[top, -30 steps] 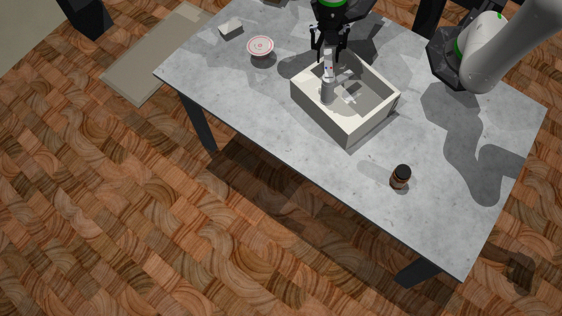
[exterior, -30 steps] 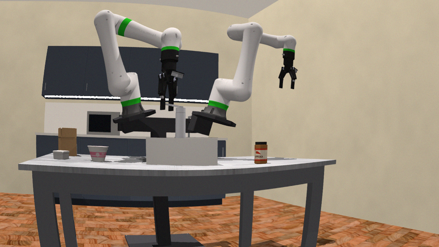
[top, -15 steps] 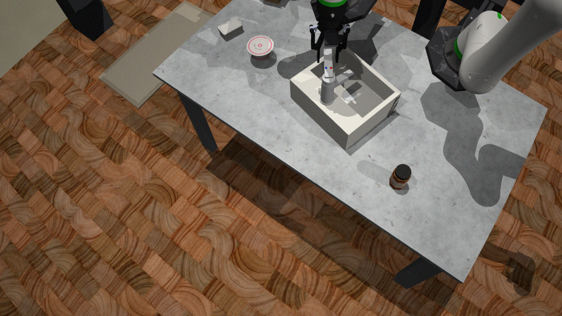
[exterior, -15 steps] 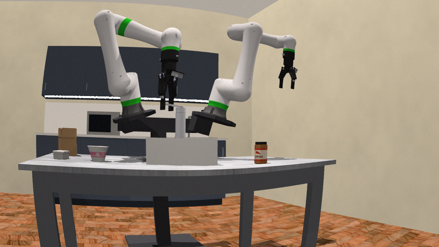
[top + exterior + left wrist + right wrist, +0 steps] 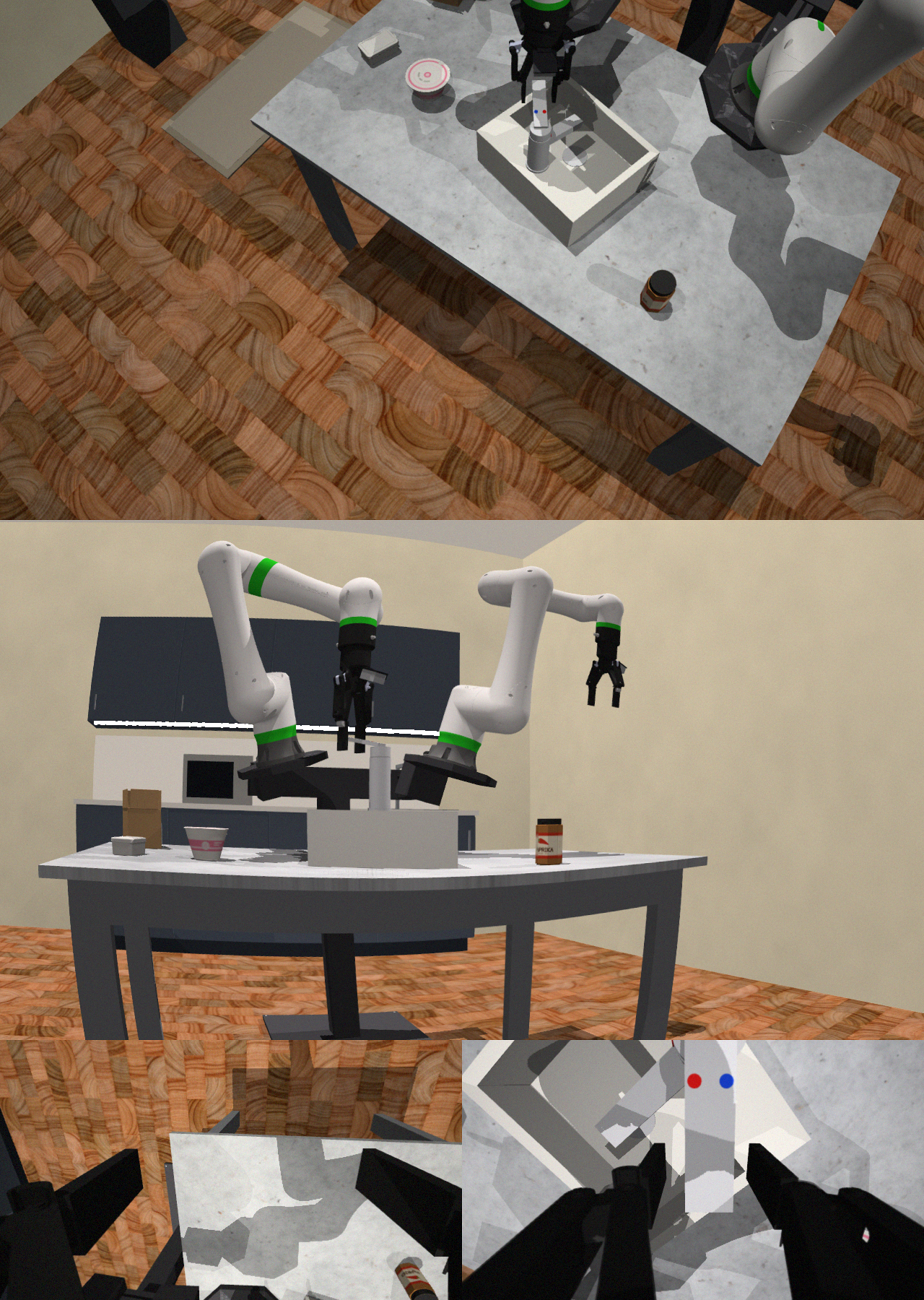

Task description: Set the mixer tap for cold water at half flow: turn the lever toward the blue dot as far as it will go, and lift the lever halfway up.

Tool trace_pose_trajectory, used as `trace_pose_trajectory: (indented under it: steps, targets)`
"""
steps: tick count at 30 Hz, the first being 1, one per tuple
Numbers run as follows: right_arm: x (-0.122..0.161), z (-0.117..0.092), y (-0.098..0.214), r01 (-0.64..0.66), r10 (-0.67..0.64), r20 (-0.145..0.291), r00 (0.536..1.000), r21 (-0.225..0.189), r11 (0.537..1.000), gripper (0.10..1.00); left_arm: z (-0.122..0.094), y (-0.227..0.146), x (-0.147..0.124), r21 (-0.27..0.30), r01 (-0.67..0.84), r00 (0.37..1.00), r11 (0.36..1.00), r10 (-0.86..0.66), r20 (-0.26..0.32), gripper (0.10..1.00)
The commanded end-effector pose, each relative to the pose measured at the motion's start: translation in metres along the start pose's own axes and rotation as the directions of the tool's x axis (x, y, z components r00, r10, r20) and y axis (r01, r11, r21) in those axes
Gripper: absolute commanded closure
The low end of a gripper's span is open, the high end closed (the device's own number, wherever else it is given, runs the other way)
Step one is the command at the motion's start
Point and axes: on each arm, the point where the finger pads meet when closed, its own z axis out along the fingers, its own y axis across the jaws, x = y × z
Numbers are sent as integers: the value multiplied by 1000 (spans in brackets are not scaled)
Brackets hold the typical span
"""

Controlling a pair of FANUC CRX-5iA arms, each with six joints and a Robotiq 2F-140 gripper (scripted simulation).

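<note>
The mixer tap point(image 5: 537, 152) point(image 5: 380, 781) stands upright on the white basin block point(image 5: 585, 201) point(image 5: 382, 840). Its flat lever point(image 5: 540, 121) point(image 5: 367, 742) point(image 5: 709, 1112) points away from the body with its free end tilted slightly up. The blue dot point(image 5: 535, 111) point(image 5: 726, 1081) and red dot point(image 5: 544, 111) point(image 5: 694, 1080) are side by side on it. My right gripper point(image 5: 538, 100) point(image 5: 351, 748) point(image 5: 706, 1160) is part open, with one finger on each side of the lever and a gap on both sides. My left gripper point(image 5: 603, 705) point(image 5: 249, 1168) is wide open and empty, high beyond the table's end.
The spout point(image 5: 567, 128) point(image 5: 639, 1098) reaches over the basin hollow beside the lever. A paprika jar point(image 5: 655, 294) point(image 5: 548, 843) point(image 5: 411, 1276) stands on the table. A bowl point(image 5: 426, 75) point(image 5: 206, 843), a small box point(image 5: 378, 43) point(image 5: 128, 846) and a cardboard box point(image 5: 141, 817) stand on the other side.
</note>
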Motion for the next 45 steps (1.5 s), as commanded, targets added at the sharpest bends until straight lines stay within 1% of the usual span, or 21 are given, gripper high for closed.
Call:
trace_pose_trajectory:
  steps: [1,3,7,18,20,29,35,42,43,45]
  targets:
    - [1,-4,0,0,0,-1,1000,0,1000,643,-1,0,0,0,0,1000,1000,0,-2,98]
    - [1,-4,0,0,0,-1,1000,0,1000,643,-1,0,0,0,0,1000,1000,0,-2,98]
    - [1,-11,0,0,0,-1,1000,0,1000,643,-1,0,0,0,0,1000,1000,0,-2,98]
    - [1,-40,0,0,0,-1,1000,0,1000,643,-1,0,0,0,0,1000,1000,0,-2,98]
    - [1,-40,0,0,0,-1,1000,0,1000,643,-1,0,0,0,0,1000,1000,0,-2,98]
    - [1,-62,0,0,0,-1,1000,0,1000,643,-1,0,0,0,0,1000,1000,0,-2,98]
    - [0,-68,0,0,0,-1,1000,0,1000,643,-1,0,0,0,0,1000,1000,0,-2,98]
    - [0,-69,0,0,0,-1,1000,0,1000,643,-1,0,0,0,0,1000,1000,0,-2,98]
    - [0,-69,0,0,0,-1,1000,0,1000,999,-1,0,0,0,0,1000,1000,0,-2,98]
    - [0,-69,0,0,0,-1,1000,0,1000,999,-1,0,0,0,0,1000,1000,0,-2,98]
